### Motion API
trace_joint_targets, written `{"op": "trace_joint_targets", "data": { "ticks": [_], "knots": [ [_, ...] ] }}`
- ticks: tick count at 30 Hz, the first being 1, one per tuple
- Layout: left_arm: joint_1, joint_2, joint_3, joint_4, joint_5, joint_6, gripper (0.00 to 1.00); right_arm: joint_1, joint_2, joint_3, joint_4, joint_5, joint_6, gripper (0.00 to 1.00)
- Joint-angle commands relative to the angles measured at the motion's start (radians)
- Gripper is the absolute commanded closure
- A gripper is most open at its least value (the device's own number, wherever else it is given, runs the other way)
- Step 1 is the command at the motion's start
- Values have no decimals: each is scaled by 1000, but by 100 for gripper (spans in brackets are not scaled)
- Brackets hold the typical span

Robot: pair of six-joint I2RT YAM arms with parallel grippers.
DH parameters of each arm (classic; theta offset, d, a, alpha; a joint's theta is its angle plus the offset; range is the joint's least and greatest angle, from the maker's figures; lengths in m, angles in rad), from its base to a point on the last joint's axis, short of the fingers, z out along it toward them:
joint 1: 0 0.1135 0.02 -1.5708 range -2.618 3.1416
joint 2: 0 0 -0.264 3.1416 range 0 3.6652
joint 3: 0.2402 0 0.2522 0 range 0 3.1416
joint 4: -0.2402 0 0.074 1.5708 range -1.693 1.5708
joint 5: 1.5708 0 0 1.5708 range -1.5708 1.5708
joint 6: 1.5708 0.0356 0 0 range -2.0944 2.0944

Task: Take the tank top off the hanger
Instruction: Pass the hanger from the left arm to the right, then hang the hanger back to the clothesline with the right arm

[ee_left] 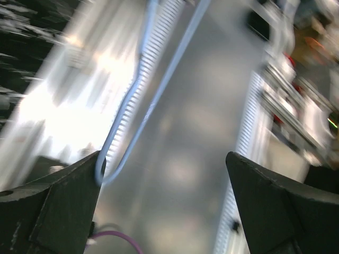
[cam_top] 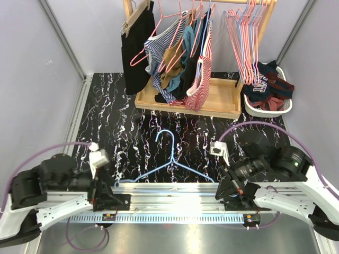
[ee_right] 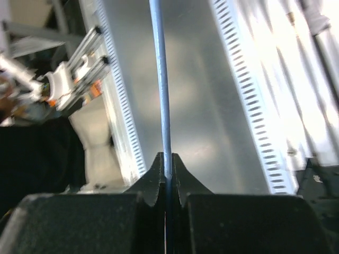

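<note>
- Right claw (ee_right: 167, 165): clenched on the thin wire of the light blue hanger (cam_top: 173, 161), the wire running straight out between the closed fingertips in the wrist view.
- Left claw (ee_left: 164, 172): released, jaws spread wide. The hanger's bent left end sits just beside one finger (ee_left: 69, 198); contact cannot be confirmed.
- White basket (cam_top: 253, 111), far right of the table beside the rack: holds a heap of crumpled clothes (cam_top: 267, 84), dark navy and maroon, pale lettering on one piece. Individual garments in the heap cannot be told apart.
- Wooden tray (cam_top: 222, 100) forming the base of the clothes rack: the lower ends of the hanging garments droop into it at its left and centre.
- Rack, right end: a bunch of pink hangers (cam_top: 246, 32), bare wire.
- Rack, left end: a black garment (cam_top: 137, 47) on a wooden hanger.
- Tank tops: a red-and-white striped tank top (cam_top: 201, 74) on another light blue hanger and a blue-and-white striped tank top (cam_top: 158, 53) on a pink hanger hang at the rack's centre, crowded together with mustard and teal pieces. Both hang limp and bunched.
- The light blue hanger is held up above the black marbled table (cam_top: 111, 121), hook pointing toward the rack, its bar along the metal rail at the near edge, spanning between the two claws. It is bare wire.
</note>
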Motion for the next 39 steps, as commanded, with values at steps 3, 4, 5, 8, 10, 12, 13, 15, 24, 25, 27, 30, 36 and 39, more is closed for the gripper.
{"op": "trace_joint_targets", "data": {
  "ticks": [3,4,5,8,10,12,13,15,24,25,27,30,36,39],
  "knots": [
    [-10,18,167,-104,-689,-100,1,4,-96,103,-23,470,78,100],
    [-10,13,172,-80,-723,-111,1,6,-133,112,-12,524,110,100],
    [-10,-5,169,-60,-759,-115,1,6,-156,117,2,637,125,100],
    [-10,-51,148,12,-812,-128,1,4,-225,138,-15,871,164,100],
    [-10,-79,105,75,-824,-134,1,6,-286,143,-10,980,180,100],
    [-10,-114,42,122,-809,-131,1,4,-361,135,55,1092,173,100],
    [-10,-117,24,153,-798,-131,1,4,-383,129,113,1121,146,100],
    [-11,-113,-15,166,-767,-129,1,4,-435,112,166,1227,121,100],
    [-11,-96,-87,236,-709,-118,1,6,-79,154,298,1545,105,100],
    [-11,-96,-92,239,-706,-115,1,6,-28,178,303,1543,116,100],
    [-10,-102,-107,247,-692,-114,1,6,90,270,347,1531,93,100],
    [-11,-117,-130,267,-683,-115,1,-34,189,330,404,1529,52,100],
    [-10,-160,-164,282,-671,-118,1,-330,368,454,474,1218,33,100],
    [-11,-191,-171,278,-671,-128,1,-407,439,497,497,1140,13,100]
  ]
}}
